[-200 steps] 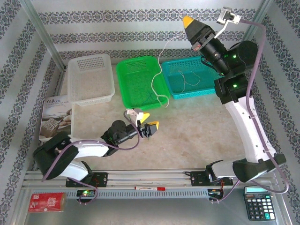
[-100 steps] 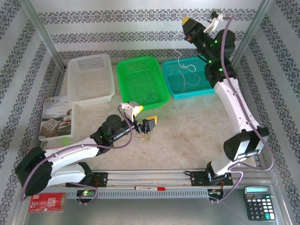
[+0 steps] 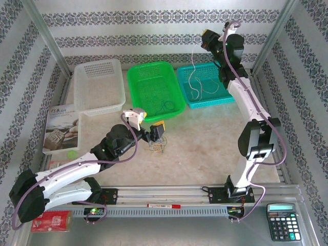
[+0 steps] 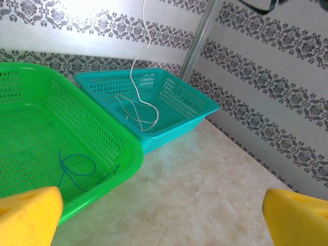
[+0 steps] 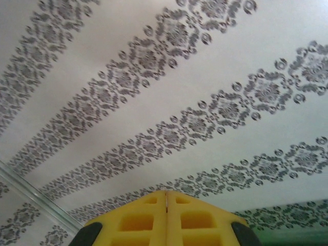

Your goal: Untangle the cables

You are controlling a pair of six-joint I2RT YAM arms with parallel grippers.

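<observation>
Yellow foam fingers [image 4: 31,212], left gripper [image 4: 164,218]: spread wide apart, nothing between them. Position: well above the table [image 3: 205,148], roughly over a small knot of tan cables [image 3: 156,147] lying loose on the bare surface.

Yellow foam fingers [image 5: 133,220], right gripper [image 5: 166,205]: pressed flat together. Position: raised high near the back wall. A white cable [image 3: 193,77] hangs down from it, with its lower loops resting in the teal basket [image 3: 225,97]. The pinch point is too fine to make out, but the strand runs straight up to the tips.

Blue cable [image 4: 77,166]: curled alone on the floor of the green basket [image 3: 136,92], apart from the other strands.

Step in hand, as judged: the white strand is being delivered to the teal basket and not yet let go.

Next move, as judged: the right fingers part so the strand drops wholly inside the rim. The left gripper then descends on the knot and pinches one strand only. The wires are thin, so the tips must close accurately at table level.
</observation>
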